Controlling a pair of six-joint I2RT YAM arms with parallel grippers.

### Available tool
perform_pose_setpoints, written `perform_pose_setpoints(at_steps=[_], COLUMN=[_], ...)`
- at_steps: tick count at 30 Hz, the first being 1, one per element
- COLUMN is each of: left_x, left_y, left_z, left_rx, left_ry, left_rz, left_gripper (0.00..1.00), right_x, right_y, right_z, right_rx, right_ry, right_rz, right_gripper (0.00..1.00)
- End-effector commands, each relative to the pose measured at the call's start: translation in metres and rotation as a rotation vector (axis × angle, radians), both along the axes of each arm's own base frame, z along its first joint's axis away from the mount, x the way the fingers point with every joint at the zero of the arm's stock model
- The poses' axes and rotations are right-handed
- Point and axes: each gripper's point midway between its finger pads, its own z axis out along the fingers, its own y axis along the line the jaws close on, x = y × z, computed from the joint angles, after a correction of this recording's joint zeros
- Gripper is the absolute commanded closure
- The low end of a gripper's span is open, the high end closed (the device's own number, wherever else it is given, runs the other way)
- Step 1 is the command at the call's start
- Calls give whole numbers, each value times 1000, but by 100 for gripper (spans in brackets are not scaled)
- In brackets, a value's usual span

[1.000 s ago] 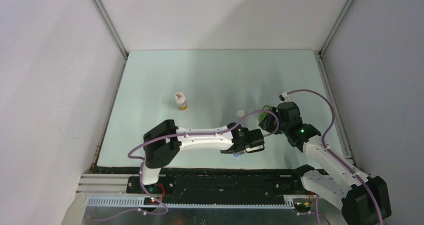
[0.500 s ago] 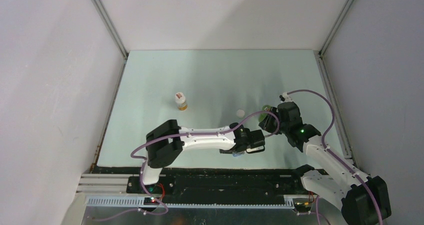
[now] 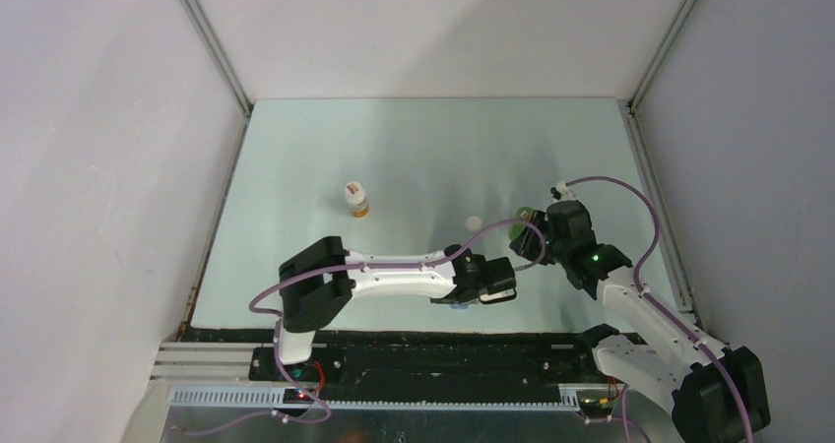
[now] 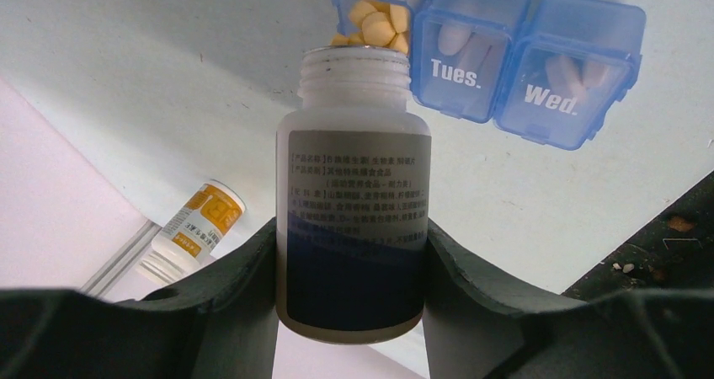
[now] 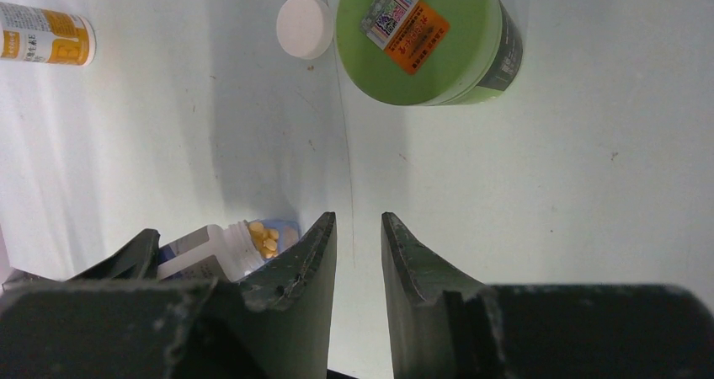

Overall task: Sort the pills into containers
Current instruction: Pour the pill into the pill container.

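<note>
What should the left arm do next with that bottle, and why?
Probably tip the white bottle back up in the left tool: yellow pills already heap in the pill box's open compartment at its mouth, so more may spill.

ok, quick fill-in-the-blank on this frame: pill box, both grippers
1. The left gripper holds an open bottle, pills at its mouth, tipped toward the ___ pill box.
2. Next to the open compartment, the shut one reads ___.
3. The loose white cap lies beside the ___ jar.
4. The right gripper holds ___.

Missing words: blue; Tues.; green; nothing.
</note>
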Motion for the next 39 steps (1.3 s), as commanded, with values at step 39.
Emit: perform_pose_setpoints(at_steps=[39], left_x=[15], left_y=[2], left_z=[78], left_rx=[-756], left_ry=[-276], left_rz=[157], left_gripper=[100], right_x=[4], right_y=[7], right_z=[2], right_rx=[31], right_ry=[-7], right_rz=[27], right_gripper=[67])
